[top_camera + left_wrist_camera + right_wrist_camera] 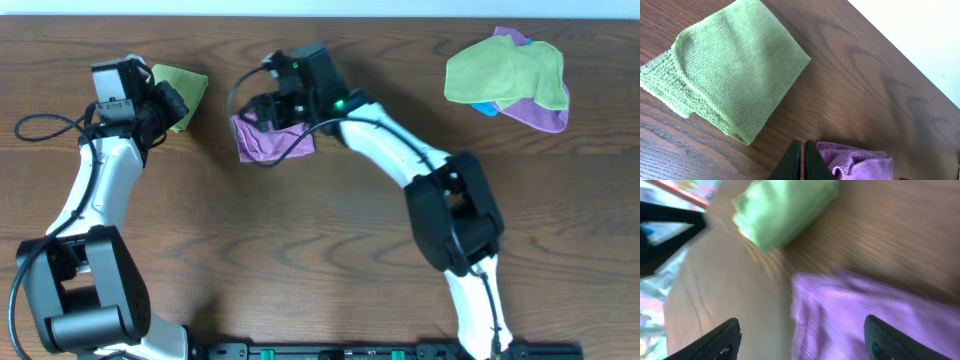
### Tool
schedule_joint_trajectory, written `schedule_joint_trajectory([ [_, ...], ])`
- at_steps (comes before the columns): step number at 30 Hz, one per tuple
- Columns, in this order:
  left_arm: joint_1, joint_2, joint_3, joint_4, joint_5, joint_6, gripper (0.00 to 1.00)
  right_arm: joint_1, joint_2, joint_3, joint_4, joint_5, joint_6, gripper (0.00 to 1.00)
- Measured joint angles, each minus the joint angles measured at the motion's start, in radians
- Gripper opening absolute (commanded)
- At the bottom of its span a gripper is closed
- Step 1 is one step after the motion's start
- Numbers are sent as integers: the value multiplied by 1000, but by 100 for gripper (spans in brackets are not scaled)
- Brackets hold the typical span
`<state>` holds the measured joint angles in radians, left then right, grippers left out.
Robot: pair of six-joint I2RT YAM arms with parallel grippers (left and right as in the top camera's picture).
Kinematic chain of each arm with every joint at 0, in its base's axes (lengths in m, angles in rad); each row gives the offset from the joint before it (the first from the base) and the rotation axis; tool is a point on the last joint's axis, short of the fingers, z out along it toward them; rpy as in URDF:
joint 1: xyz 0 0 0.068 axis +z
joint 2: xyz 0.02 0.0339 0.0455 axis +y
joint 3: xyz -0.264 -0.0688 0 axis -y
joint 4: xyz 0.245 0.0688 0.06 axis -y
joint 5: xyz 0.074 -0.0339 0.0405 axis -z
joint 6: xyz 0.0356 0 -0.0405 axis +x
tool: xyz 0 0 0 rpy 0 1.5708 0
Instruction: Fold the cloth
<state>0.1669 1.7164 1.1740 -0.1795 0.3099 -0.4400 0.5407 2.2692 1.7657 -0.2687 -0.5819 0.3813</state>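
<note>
Purple cloth point(257, 141) lies on brown wooden table point(330, 260).

A broad table point(330, 250) of dark brown wood fills nearly everything I can see, its grain running in long streaks and looping knots, and its smooth finish carries a soft, pale sheen point(840, 107) where the light falls on it. Beyond its far edge lies a plain off-white surface point(320, 7), bright and unmarked, though I cannot tell whether it is wall or floor, and a dark rail point(380, 352) runs along the near edge. Past one end of the table the room blurs into coloured patches point(652, 320) too smeared to make out.
</note>
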Motion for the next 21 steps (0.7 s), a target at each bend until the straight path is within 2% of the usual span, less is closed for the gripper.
schedule_joint_trajectory([
  [3, 0, 0, 0, 0, 0, 0, 6, -36, 0, 1, -96, 10, -33, 80],
  [8, 0, 0, 0, 0, 0, 0, 6, -41, 0, 1, -157, 14, -80, 80],
  [21, 1, 0, 0, 0, 0, 0, 6, 76, 1, 1, -216, 14, -105, 79],
])
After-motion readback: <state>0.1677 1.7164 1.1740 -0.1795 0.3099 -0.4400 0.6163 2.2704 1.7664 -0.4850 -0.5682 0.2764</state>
